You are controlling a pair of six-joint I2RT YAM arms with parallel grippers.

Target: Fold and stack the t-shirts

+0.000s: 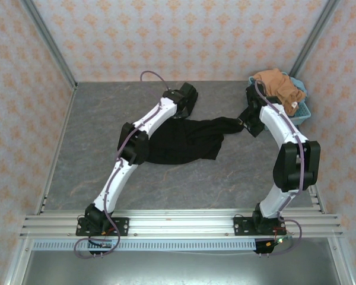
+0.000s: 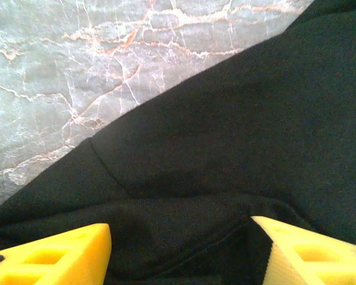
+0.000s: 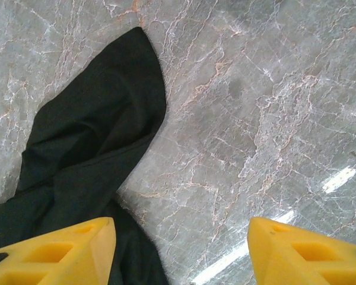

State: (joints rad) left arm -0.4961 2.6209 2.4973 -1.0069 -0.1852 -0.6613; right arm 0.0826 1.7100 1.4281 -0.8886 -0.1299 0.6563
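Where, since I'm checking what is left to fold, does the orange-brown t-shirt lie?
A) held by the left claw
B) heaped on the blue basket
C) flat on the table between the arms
B: the orange-brown t-shirt is heaped on the light-blue basket in the far right corner; the black t-shirt lies on the table.

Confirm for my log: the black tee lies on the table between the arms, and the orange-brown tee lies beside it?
No: the orange-brown tee sits in the light-blue basket at the far right, per the top external view. The black tee lies as you say.
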